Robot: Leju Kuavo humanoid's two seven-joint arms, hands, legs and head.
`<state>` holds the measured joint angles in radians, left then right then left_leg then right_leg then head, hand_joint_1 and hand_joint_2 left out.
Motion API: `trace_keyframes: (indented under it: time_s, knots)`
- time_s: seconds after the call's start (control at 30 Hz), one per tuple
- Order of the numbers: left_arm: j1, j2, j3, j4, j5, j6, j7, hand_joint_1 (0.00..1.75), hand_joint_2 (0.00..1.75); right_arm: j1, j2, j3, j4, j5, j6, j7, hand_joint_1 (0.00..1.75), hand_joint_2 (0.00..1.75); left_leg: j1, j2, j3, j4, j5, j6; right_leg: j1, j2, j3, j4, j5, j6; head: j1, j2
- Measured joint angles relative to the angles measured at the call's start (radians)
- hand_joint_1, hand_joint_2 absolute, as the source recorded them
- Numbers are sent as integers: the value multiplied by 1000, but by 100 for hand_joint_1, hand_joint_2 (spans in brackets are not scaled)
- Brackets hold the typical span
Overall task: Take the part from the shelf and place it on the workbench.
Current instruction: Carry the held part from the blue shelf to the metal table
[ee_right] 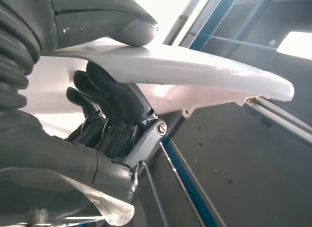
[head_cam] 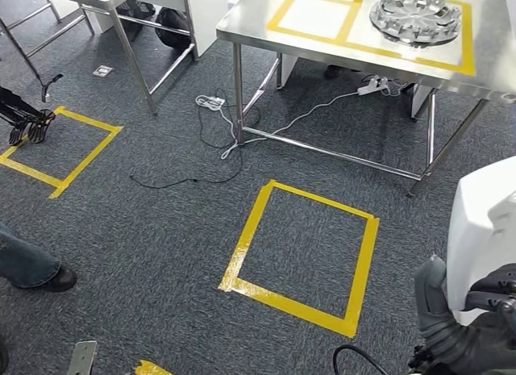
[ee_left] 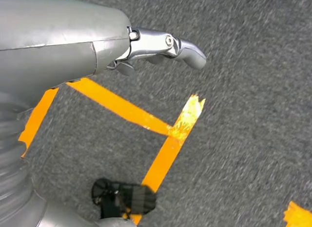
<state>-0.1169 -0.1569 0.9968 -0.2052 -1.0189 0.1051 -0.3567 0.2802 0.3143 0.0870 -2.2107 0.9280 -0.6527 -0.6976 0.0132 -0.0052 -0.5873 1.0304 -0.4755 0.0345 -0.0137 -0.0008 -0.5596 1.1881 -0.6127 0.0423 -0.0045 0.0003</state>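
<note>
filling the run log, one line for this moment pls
right robot hand: grips white part | left robot hand: empty, over carpet | workbench: ahead, metal disc on it

A: What colours are showing on the floor?
B: The carpet point(head_cam: 152, 230) is showing speckled dark grey, with yellow tape squares point(head_cam: 301, 254) lying on it.
A: And the surface point(head_cam: 255, 24)?
B: It is gleaming silver steel, carrying yellow tape outlines and a silver-grey metal disc point(head_cam: 415, 16).
A: The part point(head_cam: 480, 230)?
B: It is looking glossy white, against the right hand's point(head_cam: 468, 327) dark grey fingers point(ee_right: 107, 90).
</note>
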Motion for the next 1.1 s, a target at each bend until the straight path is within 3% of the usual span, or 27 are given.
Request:
trace_keyframes:
  time_s: [0.07,0.1,0.13,0.17,0.2,0.27,0.3,0.4,0.47,0.53,0.6,0.63,0.67,0.7,0.77,0.8,0.87,0.93,0.97,1.03,1.1]
  knots:
    - [0,1,0,0,-1,0,0,0,175,0,0,-1,0,0,0,0,175,175,-1,-1,14,0,-16,5,0,0,-85,96,-47,5,3,0]
    - [0,1,0,0,-1,0,0,0,175,0,0,-2,1,0,0,0,175,175,-2,-2,25,0,-25,5,0,0,-110,103,-54,7,4,0]
    - [0,1,0,0,-1,0,0,0,175,0,0,-3,1,0,0,0,175,175,-2,-4,38,0,-36,4,0,0,-121,80,-40,7,5,0]
    - [0,0,0,0,-1,0,0,0,175,0,0,-3,1,0,0,0,175,175,-2,-6,53,0,-47,2,0,0,-119,32,0,4,6,0]
    - [1,0,0,0,-1,0,0,0,175,0,0,-4,2,-1,0,0,175,175,-2,-8,66,0,-59,-1,1,0,-111,-30,59,-1,8,0]
    - [0,0,0,0,-2,0,0,0,175,0,0,-6,4,-4,0,0,175,175,-4,-9,86,3,-82,-12,4,-1,-95,-114,132,-12,10,0]
    - [-1,0,0,0,-2,-1,1,0,175,0,0,-8,6,-6,0,1,175,175,-5,-10,94,7,-91,-19,6,0,-91,-130,145,-18,11,0]
    - [-6,-1,0,0,-7,-1,1,0,175,-3,0,-11,10,-12,0,0,175,175,-4,-8,104,32,-94,-36,6,1,-59,-141,139,-35,12,0]
    - [-11,-2,-1,0,-9,-1,1,0,175,-7,0,-14,13,-17,0,0,175,175,-2,-7,67,104,-109,-43,2,-1,-32,-152,131,-44,10,0]
    - [-13,-1,-4,0,-10,-1,2,0,175,-10,0,-19,18,-23,0,0,175,175,0,-6,-4,212,-156,-51,2,0,-15,-157,119,-51,9,0]
    - [-12,2,-6,0,-11,0,4,0,175,-13,0,-29,24,-31,0,0,175,175,1,-6,-64,268,-190,-56,2,3,6,-157,101,-50,9,0]
    - [-11,3,-7,0,-11,0,5,0,175,-15,0,-35,27,-37,0,0,175,175,1,-6,-76,255,-180,-56,1,4,19,-157,91,-49,9,0]
    - [-11,4,-7,0,-11,-1,6,0,175,-17,0,-41,31,-44,0,0,175,175,1,-5,-75,213,-146,-55,1,4,35,-158,79,-46,9,0]
    - [-10,5,-8,0,-12,-1,6,0,175,-19,0,-46,35,-50,0,0,175,175,1,-4,-68,155,-92,-52,0,4,45,-159,67,-42,9,0]
    - [-8,6,-10,0,-13,-2,6,0,175,-25,0,-57,44,-64,0,0,175,175,-4,0,-58,66,-11,-44,2,5,64,-158,47,-30,10,0]
    - [-6,6,-10,0,-14,-2,6,0,175,-28,0,-63,49,-69,0,0,175,175,-6,1,-57,46,11,-38,2,6,67,-161,42,-23,9,0]
    - [-7,6,-13,0,-15,-3,6,0,175,-35,-1,-74,57,-80,0,0,175,175,-9,0,-50,34,19,-24,3,7,70,-156,52,-7,9,0]
    - [-9,5,-16,0,-15,-3,6,0,175,-42,-2,-85,64,-89,0,0,175,175,-5,-1,-30,14,21,-14,3,6,40,-99,76,5,10,0]
    - [-10,4,-17,0,-15,-3,6,0,175,-48,-2,-91,67,-92,0,0,175,175,-2,-2,-19,4,20,-9,3,6,6,-48,78,7,12,0]
    - [-11,4,-18,0,-15,-4,6,0,175,-57,-4,-104,76,-97,0,0,175,175,-2,-2,-1,-6,11,-1,3,4,-77,61,39,7,15,0]
    - [-11,4,-18,0,-15,-4,6,0,175,-63,-4,-117,86,-101,0,0,175,175,-6,-3,14,-7,-3,3,4,4,-137,109,-15,7,16,0]
